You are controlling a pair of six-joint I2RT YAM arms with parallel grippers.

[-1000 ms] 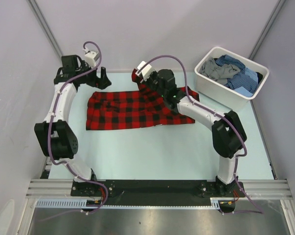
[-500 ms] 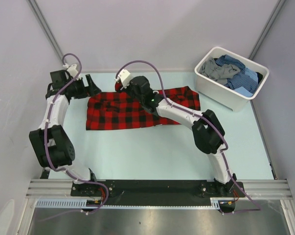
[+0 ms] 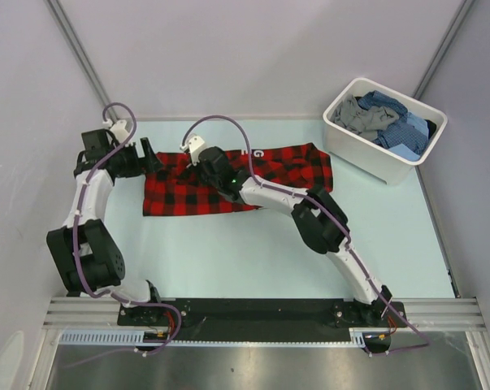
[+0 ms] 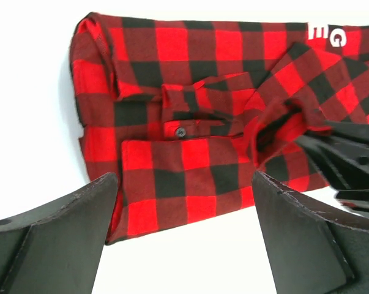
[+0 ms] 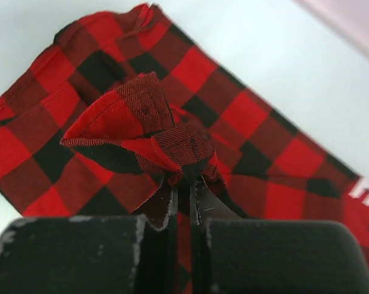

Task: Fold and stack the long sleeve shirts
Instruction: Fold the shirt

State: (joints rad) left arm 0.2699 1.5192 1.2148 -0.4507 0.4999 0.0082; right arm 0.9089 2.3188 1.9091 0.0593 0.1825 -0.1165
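Observation:
The red-and-black check shirt (image 3: 269, 175) lies spread on the table's far half. My right gripper (image 3: 202, 160) is over its left part, shut on a bunched fold of that shirt (image 5: 141, 116) and holding the fold a little above the cloth below. In the right wrist view the fingertips (image 5: 184, 184) pinch the fold. My left gripper (image 3: 149, 154) is open and empty above the shirt's left end, its fingers (image 4: 55, 233) wide apart. The shirt (image 4: 172, 165) fills much of the left wrist view. Blue check (image 3: 399, 130) and grey (image 3: 357, 115) shirts lie bundled in the tub.
The white plastic tub (image 3: 366, 154) stands at the far right, next to the shirt's right end. Grey walls close in the table at the back and sides. A white label with letters (image 3: 253, 153) shows at the shirt's far edge.
My right gripper has moved left across the shirt with the pinched cloth, from the middle to the left part. My left gripper has drawn back leftward to the shirt's left end.

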